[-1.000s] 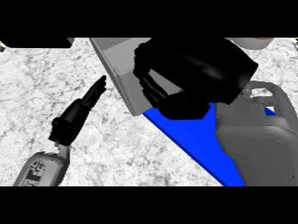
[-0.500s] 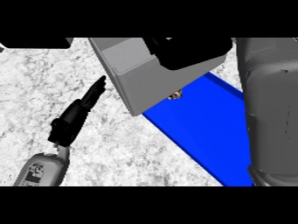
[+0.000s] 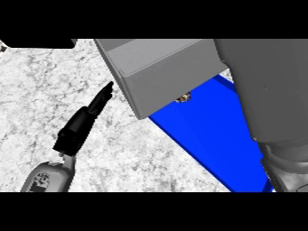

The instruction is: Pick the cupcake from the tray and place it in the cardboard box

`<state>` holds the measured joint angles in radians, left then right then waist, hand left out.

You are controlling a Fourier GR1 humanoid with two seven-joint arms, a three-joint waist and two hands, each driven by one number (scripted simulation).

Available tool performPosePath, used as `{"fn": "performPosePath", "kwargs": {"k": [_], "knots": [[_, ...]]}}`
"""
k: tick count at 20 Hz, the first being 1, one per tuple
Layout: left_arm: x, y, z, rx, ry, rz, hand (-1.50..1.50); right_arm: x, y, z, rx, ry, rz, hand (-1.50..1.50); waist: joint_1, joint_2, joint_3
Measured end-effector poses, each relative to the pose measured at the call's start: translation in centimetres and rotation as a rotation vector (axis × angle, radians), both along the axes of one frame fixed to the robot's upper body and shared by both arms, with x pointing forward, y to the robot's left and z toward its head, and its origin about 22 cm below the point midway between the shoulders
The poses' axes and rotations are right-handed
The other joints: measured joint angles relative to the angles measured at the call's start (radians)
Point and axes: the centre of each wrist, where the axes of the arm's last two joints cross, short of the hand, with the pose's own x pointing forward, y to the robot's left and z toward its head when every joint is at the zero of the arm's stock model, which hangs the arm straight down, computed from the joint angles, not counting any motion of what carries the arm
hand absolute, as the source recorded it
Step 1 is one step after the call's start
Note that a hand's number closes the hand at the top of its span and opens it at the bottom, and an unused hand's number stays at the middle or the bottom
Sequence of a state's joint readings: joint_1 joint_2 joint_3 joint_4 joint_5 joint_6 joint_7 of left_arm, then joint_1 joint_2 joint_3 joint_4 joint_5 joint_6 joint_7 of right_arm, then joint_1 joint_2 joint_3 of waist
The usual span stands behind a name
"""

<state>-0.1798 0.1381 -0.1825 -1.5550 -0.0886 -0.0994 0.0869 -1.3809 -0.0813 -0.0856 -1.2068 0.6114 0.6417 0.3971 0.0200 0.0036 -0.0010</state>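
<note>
The robot's right hand is hidden behind its big grey forearm [image 3: 276,94] so I can't tell if it's holding the cupcake, left hand [image 3: 86,119] rests straight-fingered beside the grey cardboard box [image 3: 163,72], and a tan speck [image 3: 181,96] peeks between box and flat blue tray [image 3: 209,131], so a blind drop might miss.

At seven o'clock a light grey forearm [image 3: 49,177] with a rounded shell carries small dark markings on its upper face. It narrows to a slim wrist and ends in a matte black robot hand [image 3: 83,122] of blocky, tapering segments. At three o'clock a broad, smooth grey forearm [image 3: 279,90] steps down to a ribbed, darker grey joint [image 3: 293,169].
</note>
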Motion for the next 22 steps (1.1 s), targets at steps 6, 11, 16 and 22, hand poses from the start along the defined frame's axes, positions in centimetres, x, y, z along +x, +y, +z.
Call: {"fn": "performPosePath", "kwargs": {"k": [6, 11, 16, 22], "knots": [[0.4, 0.1, 0.1, -0.002, -0.007, -0.008, 0.0, 2.7, 1.7, -0.2, 0.036, 0.025, -0.025, 1.5, 0.006, 0.003, 0.0], [0.8, -0.4, 0.4, -0.002, -0.013, -0.017, 0.0, 4.8, 2.6, -1.1, 0.028, 0.014, -0.069, 1.5, 0.015, 0.007, -0.001], [1.3, -0.3, 0.7, -0.004, -0.017, -0.022, 0.0, 6.6, 3.2, -3.8, -0.029, -0.01, -0.098, 1.5, 0.023, 0.012, -0.001], [1.1, -0.4, 1.1, 0.0, -0.02, -0.036, 0.0, 7.9, 4.2, -7.6, -0.099, -0.016, -0.115, 1.5, 0.036, 0.016, -0.001]]}}
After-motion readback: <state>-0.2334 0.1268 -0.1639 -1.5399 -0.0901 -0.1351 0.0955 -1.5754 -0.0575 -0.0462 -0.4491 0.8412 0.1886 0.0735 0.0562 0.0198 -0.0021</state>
